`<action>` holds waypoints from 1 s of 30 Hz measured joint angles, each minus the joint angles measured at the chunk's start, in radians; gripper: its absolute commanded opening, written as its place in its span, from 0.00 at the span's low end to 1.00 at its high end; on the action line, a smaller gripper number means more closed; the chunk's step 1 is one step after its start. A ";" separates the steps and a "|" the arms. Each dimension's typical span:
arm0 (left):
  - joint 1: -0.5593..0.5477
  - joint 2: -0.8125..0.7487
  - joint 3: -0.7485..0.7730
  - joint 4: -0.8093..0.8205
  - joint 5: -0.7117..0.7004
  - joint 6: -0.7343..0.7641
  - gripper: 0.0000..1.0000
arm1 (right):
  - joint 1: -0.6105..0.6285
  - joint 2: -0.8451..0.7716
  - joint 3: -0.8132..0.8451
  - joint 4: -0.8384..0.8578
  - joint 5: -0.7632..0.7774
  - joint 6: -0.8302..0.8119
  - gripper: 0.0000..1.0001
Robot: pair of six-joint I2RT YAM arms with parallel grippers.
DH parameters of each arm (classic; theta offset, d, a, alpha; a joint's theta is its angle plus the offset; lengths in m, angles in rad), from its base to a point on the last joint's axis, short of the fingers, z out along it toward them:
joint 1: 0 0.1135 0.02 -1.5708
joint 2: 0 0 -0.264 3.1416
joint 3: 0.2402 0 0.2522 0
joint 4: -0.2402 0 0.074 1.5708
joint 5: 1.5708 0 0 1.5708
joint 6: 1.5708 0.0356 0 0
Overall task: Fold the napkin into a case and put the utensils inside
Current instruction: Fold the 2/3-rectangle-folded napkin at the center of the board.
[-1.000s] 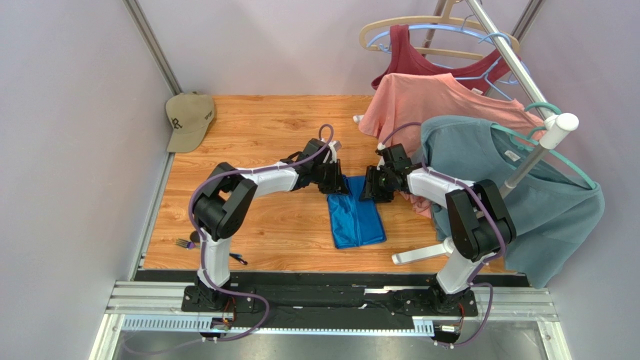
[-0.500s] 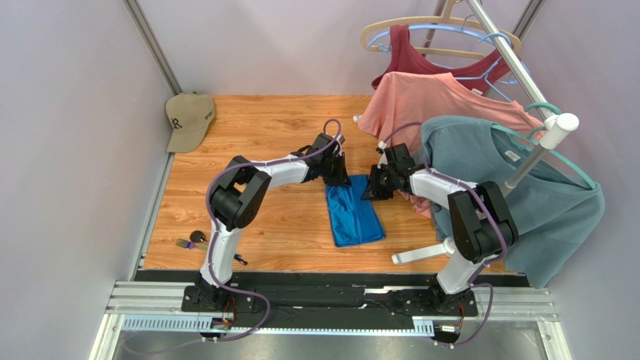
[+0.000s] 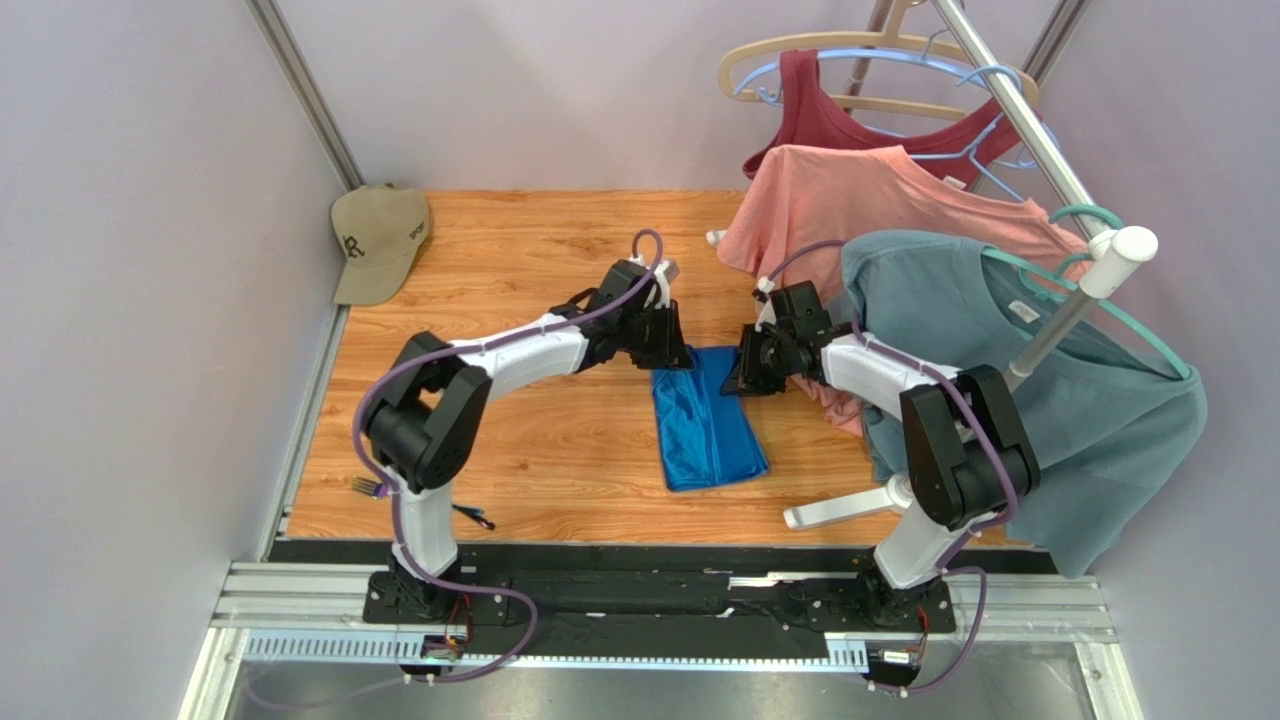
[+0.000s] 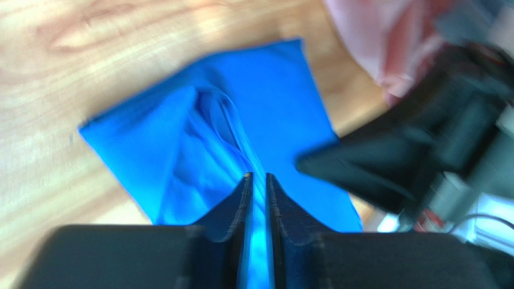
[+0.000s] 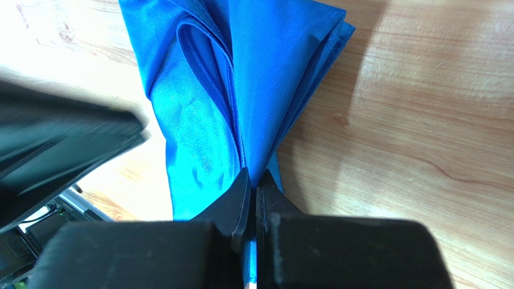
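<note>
The royal-blue napkin [image 3: 706, 428] lies folded into a long narrow shape on the wooden table, its far end bunched up between both grippers. My left gripper [image 3: 672, 356] is at its far left corner. In the left wrist view, the jaws of my left gripper [image 4: 256, 177] stand a narrow gap apart, with a ridge of napkin [image 4: 271, 120] running through the gap. My right gripper [image 5: 253, 174] is shut tight on the napkin's [image 5: 253, 72] layered far right corner. The utensils [image 3: 365, 486] lie by the table's near left edge, partly hidden behind the left arm.
A tan cap [image 3: 376, 237] sits at the far left corner. A clothes rack on the right holds a pink shirt [image 3: 857, 203] and a teal-grey T-shirt [image 3: 1052, 405] close beside the right arm. The rack's white foot [image 3: 842, 507] rests near the napkin's right side.
My right gripper has shut on the napkin's far right corner. My left gripper's jaws have parted slightly, and the left arm's elbow has swung back to the left.
</note>
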 measured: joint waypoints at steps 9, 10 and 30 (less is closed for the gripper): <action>-0.003 -0.115 -0.201 0.059 0.012 -0.006 0.01 | 0.018 0.000 0.034 -0.043 0.010 0.004 0.00; -0.005 -0.095 -0.215 0.070 0.015 -0.008 0.01 | 0.024 0.000 0.039 -0.047 0.018 0.006 0.00; -0.048 0.007 -0.213 0.178 0.037 -0.052 0.00 | 0.243 0.123 0.224 -0.215 0.302 0.158 0.00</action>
